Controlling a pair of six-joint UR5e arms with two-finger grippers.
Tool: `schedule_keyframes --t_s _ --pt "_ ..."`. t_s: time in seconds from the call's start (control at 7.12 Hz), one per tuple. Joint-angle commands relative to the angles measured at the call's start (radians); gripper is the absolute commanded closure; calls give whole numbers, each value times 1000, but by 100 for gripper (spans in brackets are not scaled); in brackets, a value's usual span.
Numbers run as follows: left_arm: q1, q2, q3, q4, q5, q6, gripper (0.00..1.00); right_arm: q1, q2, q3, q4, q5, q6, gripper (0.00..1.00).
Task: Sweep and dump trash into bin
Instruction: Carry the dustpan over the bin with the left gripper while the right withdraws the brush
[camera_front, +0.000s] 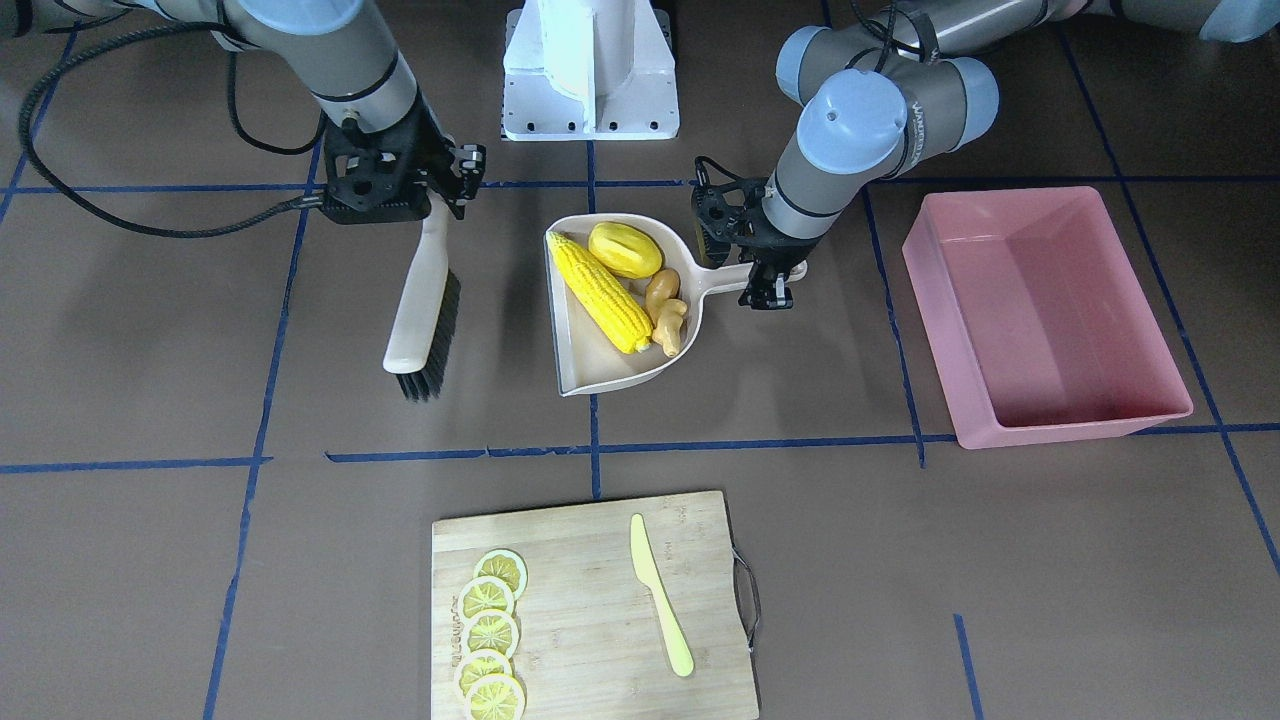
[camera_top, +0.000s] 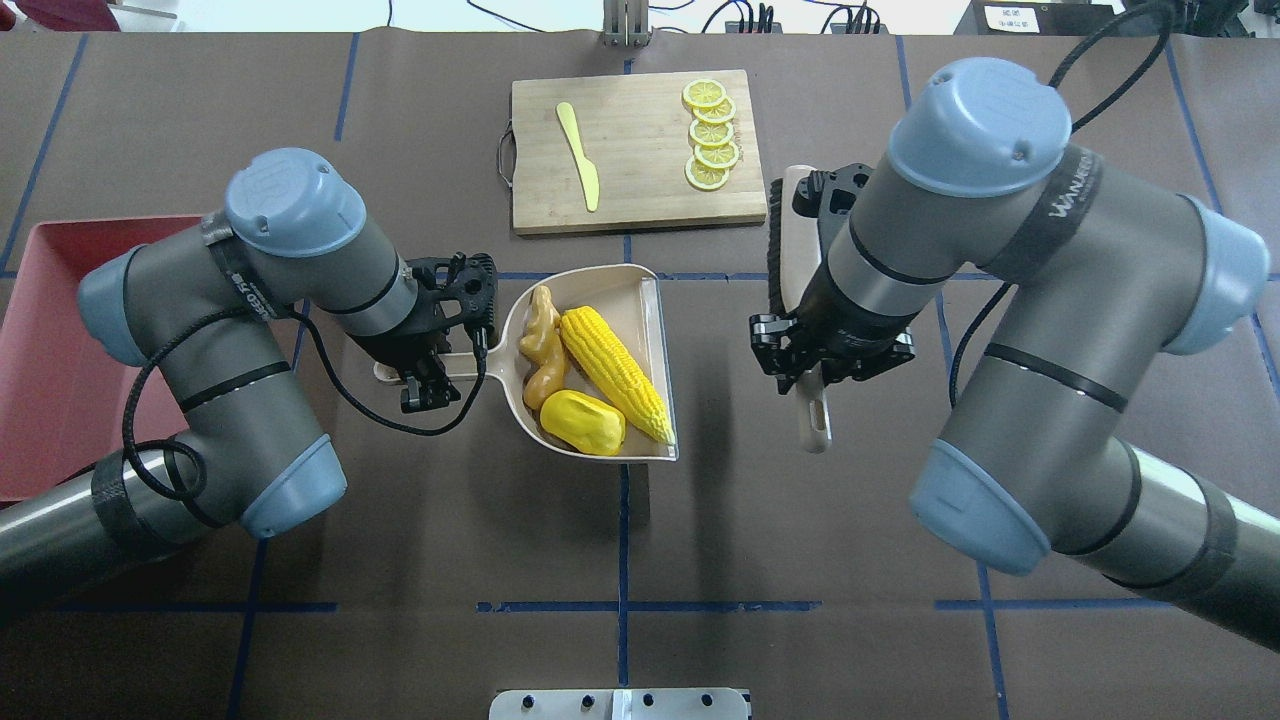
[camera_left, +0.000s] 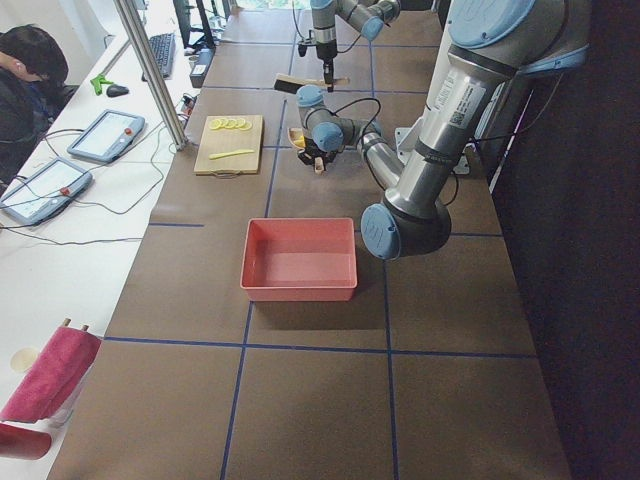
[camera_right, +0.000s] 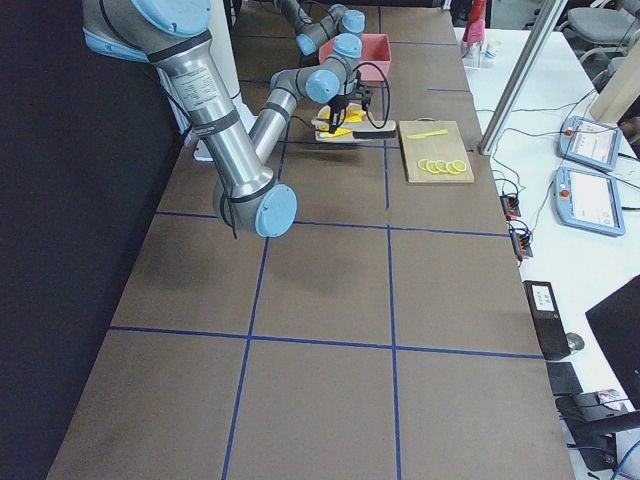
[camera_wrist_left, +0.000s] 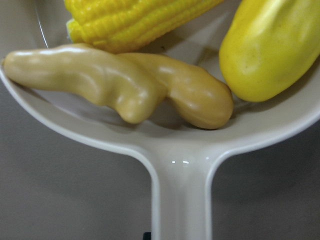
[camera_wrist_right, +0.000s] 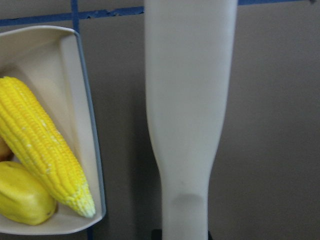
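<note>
The corn cob (camera_front: 598, 290), the lumpy yellow oval piece (camera_front: 625, 250) and the tan ginger root (camera_front: 667, 312) all lie inside the beige dustpan (camera_front: 590, 375). My left gripper (camera_front: 770, 285) is shut on the dustpan's handle (camera_wrist_left: 182, 200). The pink bin (camera_front: 1180, 405) stands empty further out on my left side, apart from the dustpan. My right gripper (camera_front: 432, 200) is shut on the handle of a beige brush (camera_front: 425, 310), which hangs bristles-down beside the dustpan's open mouth. The overhead view shows the corn (camera_top: 615, 372), oval piece (camera_top: 583, 422), ginger (camera_top: 540, 350) and bin (camera_top: 40, 300).
A wooden cutting board (camera_front: 590, 560) with several lemon slices (camera_front: 490, 635) and a pale yellow knife (camera_front: 660, 595) lies at the far side of the table. Blue tape lines cross the brown mat. An operator sits at the side in the exterior left view.
</note>
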Motion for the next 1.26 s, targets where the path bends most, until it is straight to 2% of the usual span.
schedule_keyframes --t_s 0.0,0.28,0.56,0.84,1.12 --pt "-72 43 -33 6 -72 4 100 52 -45 158 -224 -3 -146 100" --pt "-144 74 -81 14 -73 9 100 63 -242 281 -218 -37 -233 100" --pt "-186 91 -183 143 -76 57 100 101 -385 323 -204 -54 -399 99" --pt "-247 150 -355 350 -66 163 100 115 -435 318 -164 -52 -423 99" --pt "-325 256 -456 408 -66 264 100 114 -436 311 -164 -54 -423 99"
